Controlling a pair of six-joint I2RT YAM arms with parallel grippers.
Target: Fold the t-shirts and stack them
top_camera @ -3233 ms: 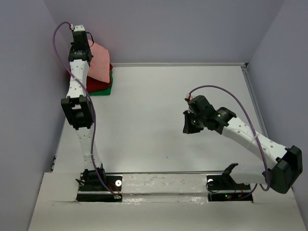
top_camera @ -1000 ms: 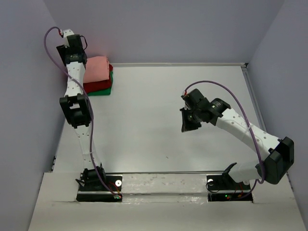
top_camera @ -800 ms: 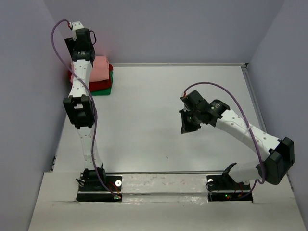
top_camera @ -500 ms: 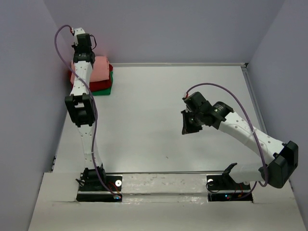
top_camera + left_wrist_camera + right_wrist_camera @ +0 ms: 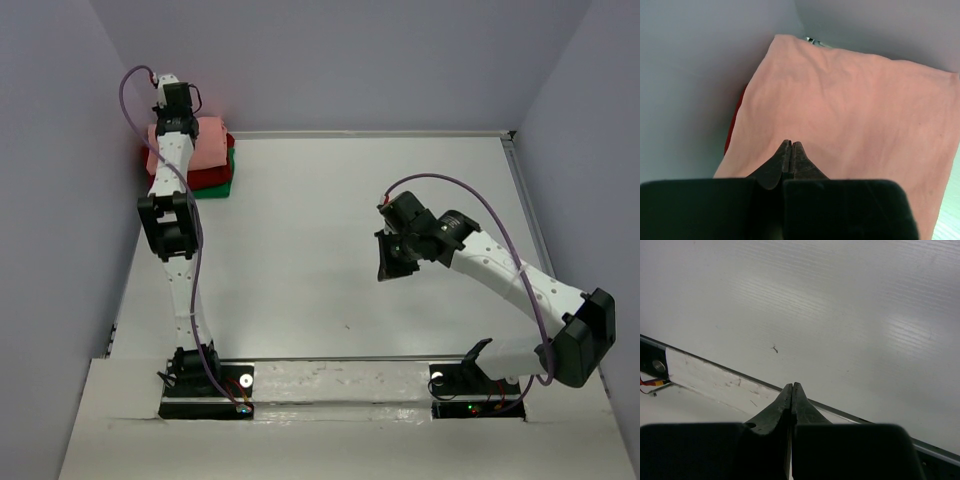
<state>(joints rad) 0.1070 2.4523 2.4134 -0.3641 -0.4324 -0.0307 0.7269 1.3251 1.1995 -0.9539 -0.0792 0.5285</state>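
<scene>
Your left end effector (image 5: 791,146) was closed, empty | salmon-pink t-shirt (image 5: 855,105) lay directly beneath and ahead of it | right end effector (image 5: 792,387), closed too, was well apart.

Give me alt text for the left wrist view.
A folded salmon-pink shirt fills most of the frame, with the left end effector, fingers shut together, over its near edge. A sliver of dark red shirt shows beneath it on the left.

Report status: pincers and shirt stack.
Left pincer shut, empty, over salmon-pink shirt. Right pincer shut, empty, over table. Shirt folded atop dark red shirt, green shirt.
</scene>
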